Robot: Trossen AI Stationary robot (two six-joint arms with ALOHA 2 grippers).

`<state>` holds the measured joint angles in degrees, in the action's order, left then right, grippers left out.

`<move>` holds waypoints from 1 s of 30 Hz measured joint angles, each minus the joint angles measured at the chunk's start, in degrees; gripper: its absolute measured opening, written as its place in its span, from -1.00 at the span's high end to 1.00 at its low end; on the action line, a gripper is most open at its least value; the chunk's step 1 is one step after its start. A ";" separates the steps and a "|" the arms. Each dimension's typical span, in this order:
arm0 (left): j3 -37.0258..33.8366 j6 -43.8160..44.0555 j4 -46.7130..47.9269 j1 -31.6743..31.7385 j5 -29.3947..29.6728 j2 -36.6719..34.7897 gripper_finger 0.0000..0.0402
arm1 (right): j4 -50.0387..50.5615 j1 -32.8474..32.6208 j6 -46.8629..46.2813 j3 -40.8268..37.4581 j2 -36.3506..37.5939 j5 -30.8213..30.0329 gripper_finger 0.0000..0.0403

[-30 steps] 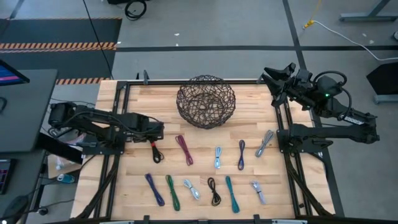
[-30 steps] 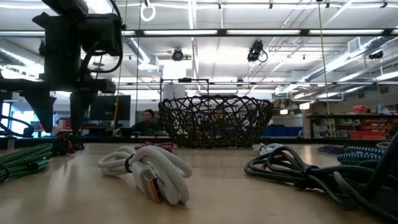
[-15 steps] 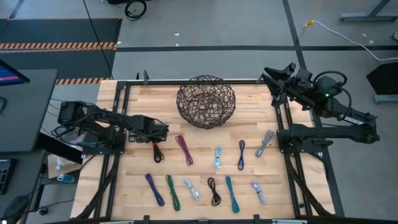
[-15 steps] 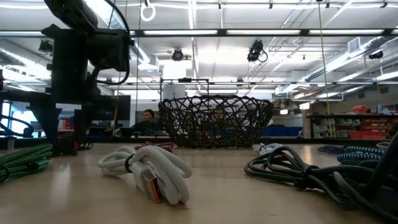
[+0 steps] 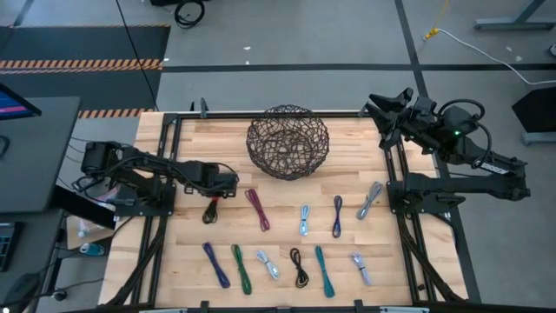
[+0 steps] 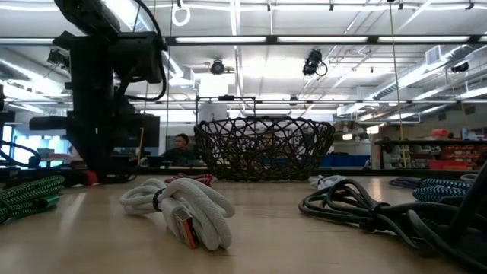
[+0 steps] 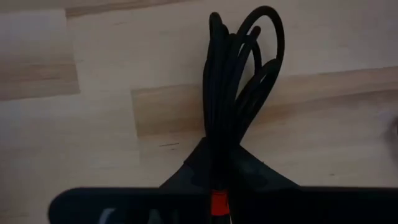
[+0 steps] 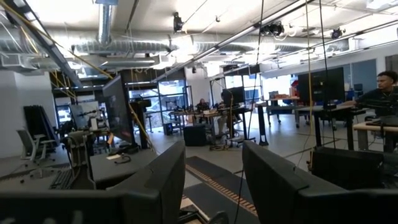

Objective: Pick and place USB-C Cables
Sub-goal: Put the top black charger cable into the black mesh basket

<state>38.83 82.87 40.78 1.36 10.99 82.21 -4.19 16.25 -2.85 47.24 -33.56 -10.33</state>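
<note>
A black USB-C cable bundle (image 7: 239, 74) lies on the wooden table (image 5: 347, 148) at the left. My left gripper (image 7: 216, 171) stands over it, pointing steeply down, and is shut on its near end. In the high view this gripper (image 5: 219, 193) is left of the wire basket (image 5: 287, 142). Several other cable bundles lie flat in two rows, among them a magenta one (image 5: 257, 209) and a green one (image 5: 241, 267). My right gripper (image 8: 211, 186) is raised at the far right, open, touching nothing. My left gripper pinches the black bundle between its two fingers at the end that carries a red band (image 7: 217, 203). The strands (image 7: 219, 140) run out from between the fingertips. The fingers come from above, pointing down. The bundle lies on the table, its looped end (image 7: 249, 25) away from the fingers.
The wire basket (image 6: 264, 148) stands at the middle of the table's far side. A white cable bundle (image 6: 183, 209) and a black one (image 6: 358, 205) lie close to the low camera. Bare wood shows between basket and cable rows.
My left gripper has sunk to the table, moved slightly toward the right edge, rolled a little, and shut on the black bundle's red-banded end. The bundle has swung a little about that end and stays on the table.
</note>
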 joint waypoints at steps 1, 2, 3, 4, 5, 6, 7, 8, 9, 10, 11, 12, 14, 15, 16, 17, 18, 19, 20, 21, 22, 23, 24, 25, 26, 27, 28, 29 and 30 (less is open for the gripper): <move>0.01 -0.18 -0.12 -0.13 0.27 -0.08 0.90 | 0.01 0.00 0.00 0.00 0.00 0.00 0.18; 0.19 -0.41 -0.13 -0.38 0.83 -0.21 0.90 | 0.00 0.00 0.00 0.00 0.00 0.00 0.18; 0.69 -0.93 -0.11 -0.61 1.66 -0.49 0.90 | 0.00 0.00 0.00 0.00 0.00 0.00 0.18; 1.47 -1.36 -0.07 -0.89 2.60 -0.90 0.90 | 0.00 0.00 -0.01 0.00 0.00 0.00 0.18; 2.41 -1.88 -0.01 -1.05 3.63 -1.58 0.90 | 0.02 0.00 -0.01 0.00 0.00 0.00 0.18; 3.52 -2.59 0.22 -1.26 4.93 -2.40 0.90 | 0.02 0.00 -0.02 0.00 0.00 -0.01 0.18; 4.73 -3.49 0.57 -1.39 6.27 -3.23 0.90 | 0.00 0.00 -0.02 0.00 0.00 -0.02 0.18; 6.10 -4.30 1.10 -1.56 7.60 -4.16 0.90 | 0.02 0.00 -0.02 0.00 0.00 -0.02 0.18; 7.61 -5.48 1.60 -1.68 9.09 -5.23 0.90 | 0.02 0.00 -0.02 0.00 0.00 -0.02 0.18; 9.37 -6.74 1.96 -1.70 10.70 -6.25 0.90 | 0.02 0.00 -0.03 0.00 0.00 -0.02 0.18; 11.28 -8.44 2.25 -1.70 12.49 -7.30 0.90 | 0.04 0.00 -0.04 0.00 0.00 -0.02 0.18; 13.24 -10.49 2.45 -1.69 14.18 -8.35 0.90 | 0.04 0.00 -0.04 0.00 0.00 -0.02 0.18; 17.72 -15.96 2.59 -1.40 17.60 -9.66 0.90 | 0.04 0.00 -0.36 0.00 0.00 -0.02 0.18; 20.10 -19.00 2.47 -1.11 18.92 -9.77 0.91 | 0.05 0.00 -0.71 0.00 0.00 -0.02 0.18; 22.58 -22.14 2.52 -0.69 20.04 -9.73 0.91 | 0.07 0.00 -1.18 0.00 -0.01 -0.02 0.18; 24.89 -25.47 2.67 -0.17 21.06 -9.70 0.91 | 0.07 0.00 -1.62 0.00 -0.02 -0.02 0.18; 27.41 -28.89 2.50 0.47 22.09 -9.51 0.91 | 0.07 0.00 -1.95 0.00 -0.02 -0.02 0.18; 29.90 -32.22 1.84 1.25 23.16 -9.01 0.91 | 0.08 0.00 -2.10 0.00 -0.02 -0.02 0.18; 31.93 -35.39 1.25 2.19 23.82 -8.58 0.91 | 0.09 0.00 -2.10 0.00 -0.02 -0.02 0.18; 33.96 -38.55 1.50 3.39 24.06 -7.94 0.91 | 0.09 0.00 -2.10 0.00 -0.02 -0.02 0.18; 35.75 -41.50 1.65 4.67 24.10 -7.24 0.91 | 0.09 0.00 -2.12 0.00 -0.02 -0.02 0.18; 37.47 -44.52 0.87 5.96 23.90 -6.59 0.91 | 0.09 0.00 -2.10 0.00 -0.02 -0.02 0.18; 38.97 -47.25 -0.40 7.33 23.14 -5.99 0.91 | 0.09 0.00 -2.12 0.00 -0.02 -0.02 0.18; 40.30 -49.85 -1.50 8.73 21.95 -5.31 0.91 | 0.09 0.00 -2.12 0.00 -0.02 -0.02 0.18; 41.49 -52.17 -2.54 10.03 20.25 -4.60 0.91 | 0.09 0.00 -2.13 0.00 -0.04 -0.02 0.18; 42.51 -54.11 -3.78 11.30 18.47 -3.69 0.91 | 0.09 0.00 -2.39 0.00 -0.05 -0.02 0.18; 43.35 -55.82 -5.04 12.46 16.65 -2.56 0.91 | 0.07 -0.01 -2.78 0.00 -0.07 -0.02 0.18; 43.90 -57.39 -6.10 13.56 14.57 -1.51 0.91 | 0.07 0.00 -3.14 0.00 -0.07 -0.02 0.18; 44.35 -58.74 -7.17 14.55 12.67 -0.28 0.91 | 0.09 0.00 -3.43 0.00 -0.07 -0.02 0.18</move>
<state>83.18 24.13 33.61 15.91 23.66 81.93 -4.10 16.25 -6.29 47.24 -33.63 -10.35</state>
